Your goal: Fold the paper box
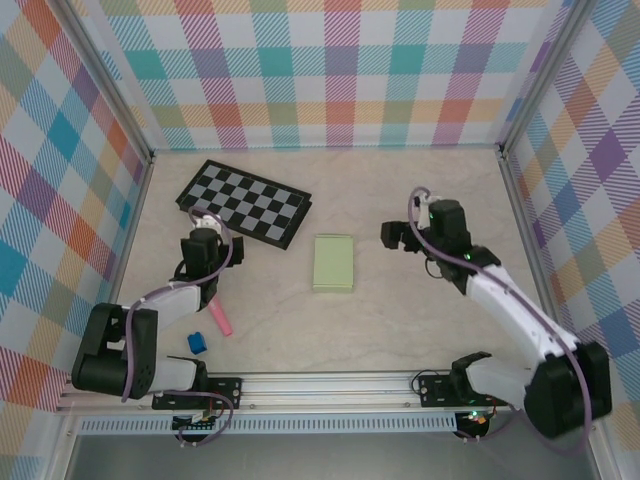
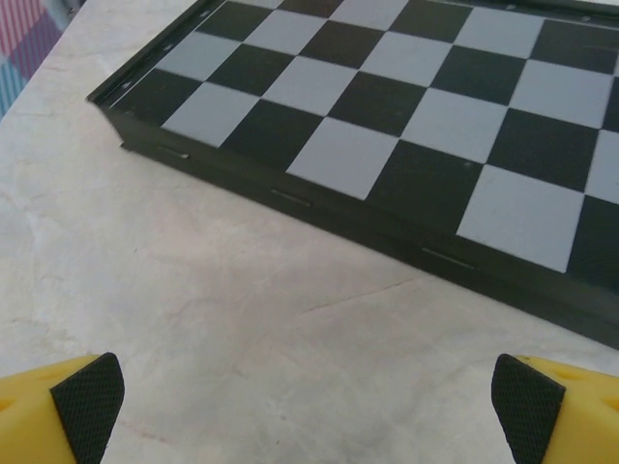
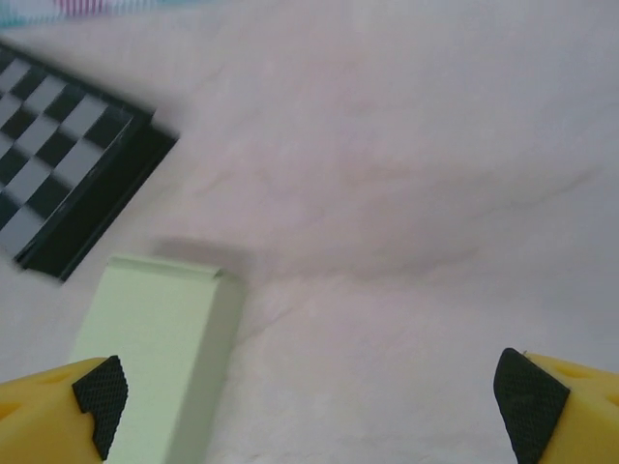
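Note:
The paper box (image 1: 333,263) lies in the middle of the table as a closed pale-green rectangle; in the right wrist view the paper box (image 3: 160,348) sits at the lower left with one side wall showing. My right gripper (image 1: 397,236) hovers to its right, apart from it, open and empty; the same right gripper (image 3: 309,401) has bare table between its fingers. My left gripper (image 1: 206,226) stands open at the near edge of the checkerboard; the left gripper (image 2: 308,406) holds nothing.
A black-and-grey checkerboard (image 1: 243,202) lies at the back left, its near rim (image 2: 387,232) just ahead of my left fingers. A pink marker (image 1: 220,317) and a small blue block (image 1: 197,343) lie near the left arm's base. Plaid walls enclose the table.

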You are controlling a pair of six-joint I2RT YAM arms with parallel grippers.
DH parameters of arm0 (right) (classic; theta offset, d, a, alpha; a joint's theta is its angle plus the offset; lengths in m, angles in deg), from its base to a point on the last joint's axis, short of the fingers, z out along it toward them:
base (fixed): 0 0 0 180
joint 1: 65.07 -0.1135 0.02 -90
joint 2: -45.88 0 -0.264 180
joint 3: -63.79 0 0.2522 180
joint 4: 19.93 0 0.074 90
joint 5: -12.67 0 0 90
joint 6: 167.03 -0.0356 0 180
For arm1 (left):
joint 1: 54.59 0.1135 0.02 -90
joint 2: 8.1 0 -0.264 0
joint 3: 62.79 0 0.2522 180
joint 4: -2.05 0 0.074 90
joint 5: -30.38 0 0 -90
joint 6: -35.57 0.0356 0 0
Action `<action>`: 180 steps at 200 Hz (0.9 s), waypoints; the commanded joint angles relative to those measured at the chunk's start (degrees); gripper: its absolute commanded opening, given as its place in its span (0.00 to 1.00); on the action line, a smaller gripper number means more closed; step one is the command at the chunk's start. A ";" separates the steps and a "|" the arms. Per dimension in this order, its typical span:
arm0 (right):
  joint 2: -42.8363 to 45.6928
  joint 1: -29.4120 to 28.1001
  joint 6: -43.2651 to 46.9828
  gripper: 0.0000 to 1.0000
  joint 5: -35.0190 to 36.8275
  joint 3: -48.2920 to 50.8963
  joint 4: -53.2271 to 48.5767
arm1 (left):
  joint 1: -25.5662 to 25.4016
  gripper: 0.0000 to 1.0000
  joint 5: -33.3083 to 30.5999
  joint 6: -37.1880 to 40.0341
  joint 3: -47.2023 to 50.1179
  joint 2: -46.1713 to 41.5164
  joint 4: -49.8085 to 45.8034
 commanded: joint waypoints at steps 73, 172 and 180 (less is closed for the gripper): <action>-4.43 14.85 18.29 1.00 -1.12 26.81 50.72 | 3.86 1.00 11.45 -2.78 2.39 12.27 21.58; -25.24 18.93 12.13 1.00 -8.92 22.51 61.18 | 4.61 1.00 12.18 -3.52 2.06 12.68 21.11; -25.05 19.48 11.87 1.00 -9.80 22.68 61.36 | 4.57 1.00 12.11 -3.45 2.07 12.68 21.10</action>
